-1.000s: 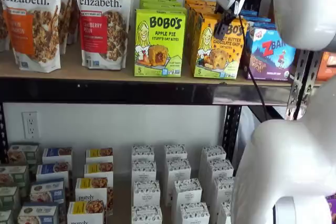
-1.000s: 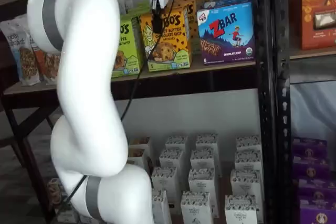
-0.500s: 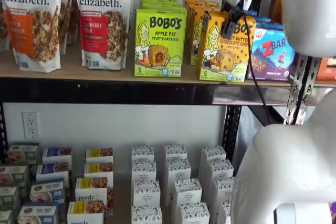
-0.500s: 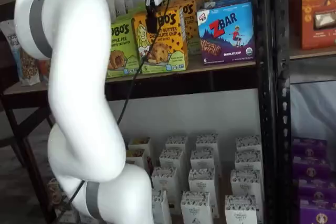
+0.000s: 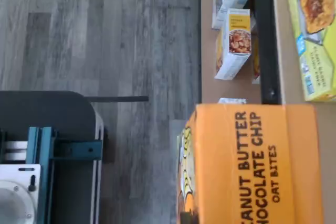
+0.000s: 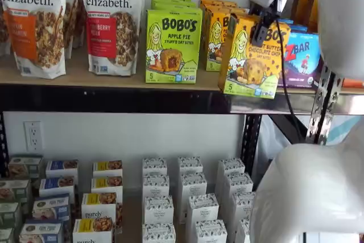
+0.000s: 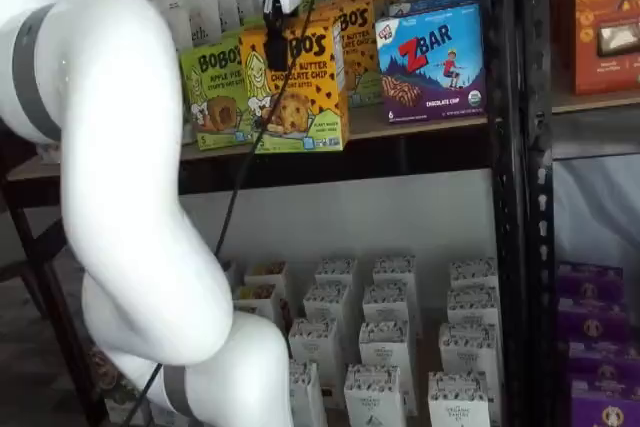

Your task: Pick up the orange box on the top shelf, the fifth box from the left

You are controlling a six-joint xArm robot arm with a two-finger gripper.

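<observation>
1. The gripper point(image 6: 263, 31) covers the top middle of the orange box point(image 6: 250, 61), hiding part of its brand lettering in both shelf views.
2. In the wrist view, the orange box point(image 5: 252, 163) is cut off; only part of its wording shows.
3. The white arm point(image 7: 120, 177) hides the top shelf's point(image 7: 420, 122) left stretch.
4. The Zbar box point(image 6: 301, 61) is partly hidden behind the orange box and arm.

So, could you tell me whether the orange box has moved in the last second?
Yes. The orange box has come forward off the row, past the green box, over the shelf's front rail.

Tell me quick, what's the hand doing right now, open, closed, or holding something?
Hand: closed on the orange box, gripping it at its top edge, in both shelf views.
</observation>
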